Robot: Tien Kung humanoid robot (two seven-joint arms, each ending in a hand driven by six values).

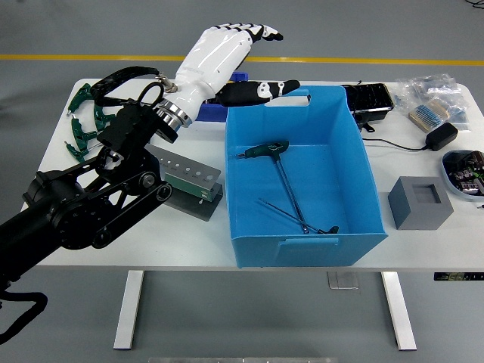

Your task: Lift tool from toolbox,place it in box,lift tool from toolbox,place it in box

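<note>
head view over the white table (423, 246): the robot's left hand (231, 47) is raised above the far-left corner of the blue box (361, 185), its white-shelled palm flat and its fingers (265, 32) stretched out wide, gripping nothing. the black left arm (83, 215) runs in from the lower left, crossing the table just left of the box. inside the box lie two t-handle tools: one green-handled tool (265, 150) with its grip near the far-left part of the floor and its shaft running toward the near wall, and a second tool (299, 218) lying across the near part of the floor, its dark grip by the near-right corner; their shafts cross close to the near wall. just left of the box sits a green tool holder (187, 181) with a row of holes. further left of the box, more green-handled tools (79, 132) lie on the table, partly hidden by the arm. a grey block (420, 203) stands right of the box. the right arm does not show.
</note>
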